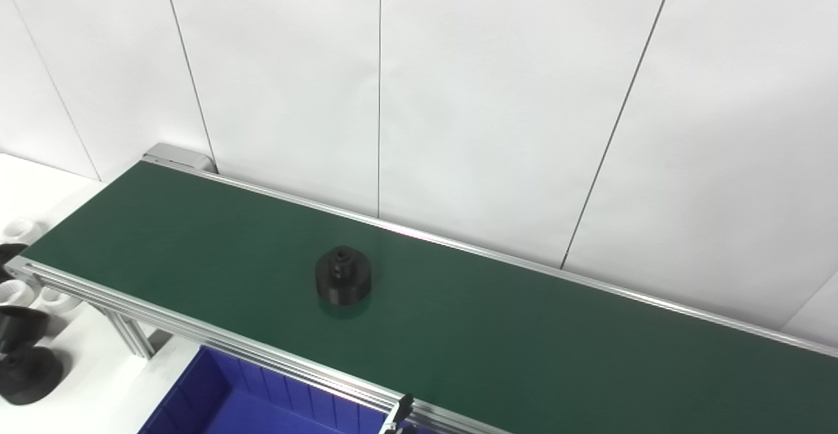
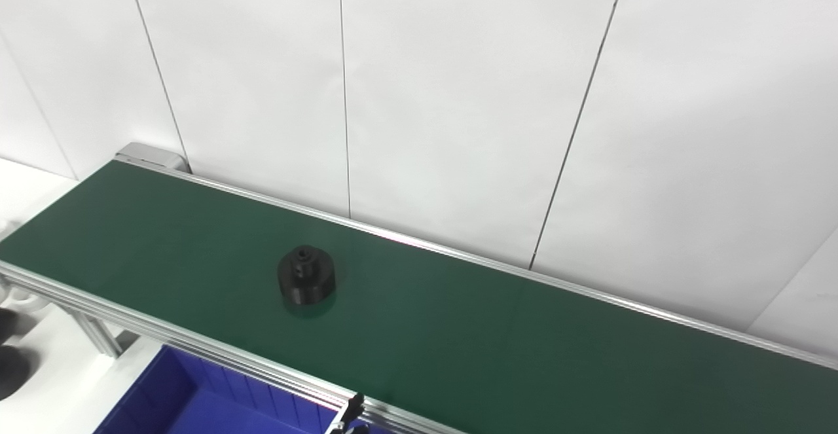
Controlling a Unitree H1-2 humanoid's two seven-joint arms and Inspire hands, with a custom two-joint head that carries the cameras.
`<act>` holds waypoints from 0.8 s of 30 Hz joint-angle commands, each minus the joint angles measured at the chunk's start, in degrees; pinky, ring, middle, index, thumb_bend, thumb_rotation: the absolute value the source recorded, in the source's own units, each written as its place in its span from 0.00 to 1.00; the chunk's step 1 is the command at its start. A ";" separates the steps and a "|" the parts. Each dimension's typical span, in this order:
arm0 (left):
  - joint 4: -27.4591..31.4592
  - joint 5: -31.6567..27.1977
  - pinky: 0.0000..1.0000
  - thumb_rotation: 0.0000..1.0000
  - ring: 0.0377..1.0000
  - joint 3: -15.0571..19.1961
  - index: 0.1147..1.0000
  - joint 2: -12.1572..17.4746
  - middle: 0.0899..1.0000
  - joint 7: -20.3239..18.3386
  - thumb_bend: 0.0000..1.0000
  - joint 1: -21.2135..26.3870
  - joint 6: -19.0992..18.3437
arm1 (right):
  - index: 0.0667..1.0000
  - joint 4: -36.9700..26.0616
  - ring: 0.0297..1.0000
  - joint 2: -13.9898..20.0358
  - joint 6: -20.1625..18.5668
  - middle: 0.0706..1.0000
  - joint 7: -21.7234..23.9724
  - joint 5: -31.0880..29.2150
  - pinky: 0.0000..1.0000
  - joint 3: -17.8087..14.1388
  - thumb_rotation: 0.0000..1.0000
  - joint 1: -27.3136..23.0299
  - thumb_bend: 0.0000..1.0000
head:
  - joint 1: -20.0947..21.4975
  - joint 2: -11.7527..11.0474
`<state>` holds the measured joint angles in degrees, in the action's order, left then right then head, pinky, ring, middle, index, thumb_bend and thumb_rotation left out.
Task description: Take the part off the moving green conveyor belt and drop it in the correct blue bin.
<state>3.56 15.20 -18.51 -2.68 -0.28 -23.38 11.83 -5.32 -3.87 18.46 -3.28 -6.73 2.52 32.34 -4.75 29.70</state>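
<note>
A black round part point(image 1: 343, 277) with a small raised hub on top stands upright on the green conveyor belt point(image 1: 524, 329), about midway across its width and left of the belt's middle. It also shows in the right eye view point(image 2: 306, 279). A blue bin point(image 1: 262, 401) sits below the belt's near rail at the bottom left; only part of it shows. Only a fingertip of one hand is in view.
Aluminium rails point(image 1: 216, 339) edge the belt. On the white table at the left lie black parts point(image 1: 26, 368) and white parts point(image 1: 23, 230). A white panelled wall point(image 1: 458, 93) runs behind the belt. The fingertip of the hand shows by the bin.
</note>
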 commanded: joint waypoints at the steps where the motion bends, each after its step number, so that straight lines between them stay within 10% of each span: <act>1: 2.94 -0.21 0.70 0.70 0.92 -3.50 1.00 -4.36 1.00 -0.12 0.93 0.85 0.24 | 1.00 -3.47 0.98 0.08 0.97 1.00 1.23 -1.11 0.93 -0.02 0.88 -0.04 0.72 | 0.09 0.08; 10: 3.08 -2.11 0.72 0.68 0.93 -2.66 1.00 -2.99 1.00 -1.27 0.91 1.46 1.09 | 1.00 -10.04 0.92 1.83 -2.00 1.00 -0.33 15.09 0.80 0.26 0.80 -6.69 0.78 | 4.17 1.44; 17: 2.88 -3.49 0.76 0.68 0.94 -2.50 1.00 -3.24 1.00 -1.51 0.92 1.39 1.02 | 1.00 -11.82 0.94 5.21 -13.15 1.00 3.49 21.05 0.79 1.00 0.55 -19.15 0.84 | 4.53 2.02; 24: 3.68 -3.38 0.77 0.69 0.94 -2.62 1.00 -2.85 1.00 -2.20 0.91 1.33 0.42 | 0.98 -11.18 0.87 8.75 -21.89 0.98 7.06 28.23 0.69 3.63 0.53 -29.49 0.90 | 4.98 2.76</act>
<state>5.00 12.66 -18.52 -2.58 -2.10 -23.13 11.04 -15.29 4.49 -1.32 3.07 20.07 5.82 4.92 0.26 32.43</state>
